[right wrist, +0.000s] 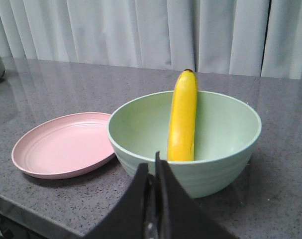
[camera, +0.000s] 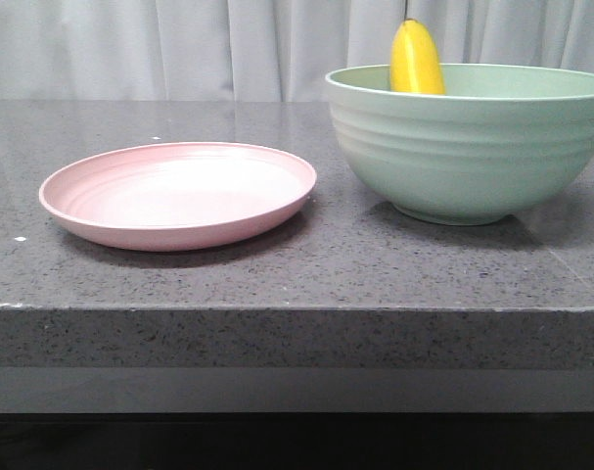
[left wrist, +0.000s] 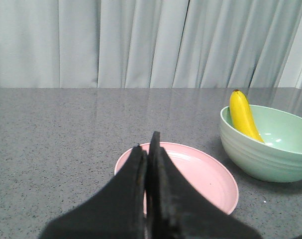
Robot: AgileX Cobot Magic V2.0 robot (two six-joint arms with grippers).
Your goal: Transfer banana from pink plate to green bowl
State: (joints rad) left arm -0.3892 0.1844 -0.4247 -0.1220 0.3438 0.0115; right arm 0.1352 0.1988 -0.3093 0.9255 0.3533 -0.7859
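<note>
**On the grey counter: banana's in the bowl, both grippers empty**

On the left side of the speckled grey countertop (camera: 277, 274) sits the pink plate (camera: 179, 194), with nothing on it. From the left wrist camera, the left gripper (left wrist: 150, 147) is pressed fully together, black fingers (left wrist: 133, 174) touching along their length and holding nothing. It is held back short of the plate, pointing level toward it, and the banana is well apart from it, off past the plate.

Just beside the plate, not touching as far as I can see, is the green bowl (camera: 468, 147). The banana (camera: 416, 59) stands inside it, propped nearly upright against the bowl's inner wall with its dark tip poking above the rim.

The right wrist camera shows the right gripper (right wrist: 155, 164) also closed tight on nothing, fingers (right wrist: 170, 199) together. It sits on the near side of the bowl, outside it, so the banana is well away from the fingertips, with the bowl wall between them.

Pale curtains (camera: 179, 49) hang behind the counter.
</note>
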